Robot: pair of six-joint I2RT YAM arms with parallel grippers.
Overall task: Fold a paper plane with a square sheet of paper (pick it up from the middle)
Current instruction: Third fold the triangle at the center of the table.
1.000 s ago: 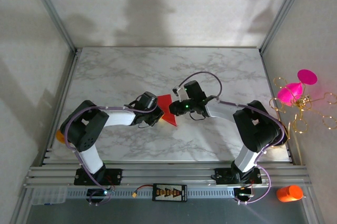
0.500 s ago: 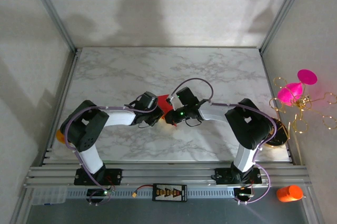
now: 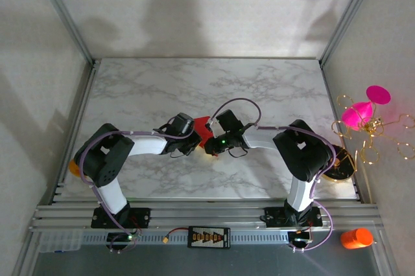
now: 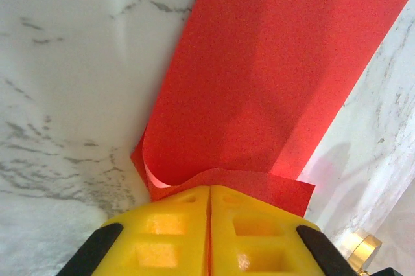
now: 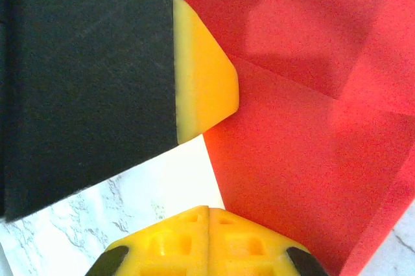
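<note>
**The right tool [image 3: 209,147] had swung left since a second earlier, closing on the left tool [image 3: 192,142] and covering more of the red sheet of paper [image 3: 203,126].**

From above, only a red sliver showed between the two wrists at the middle of the worktop [image 3: 194,81]. The left wrist view showed its fingers together against the sheet's curled near edge; whether they pinched it could not be told. The right wrist view showed creased, folded layers lying flat. There the right tool's fingers were pressed together just beside the sheet's edge, and the left tool's yellow tip touched that edge. A magenta ornament [image 3: 363,111] and an orange bottle [image 3: 355,238] stood off the worktop to the right, well apart.
</note>
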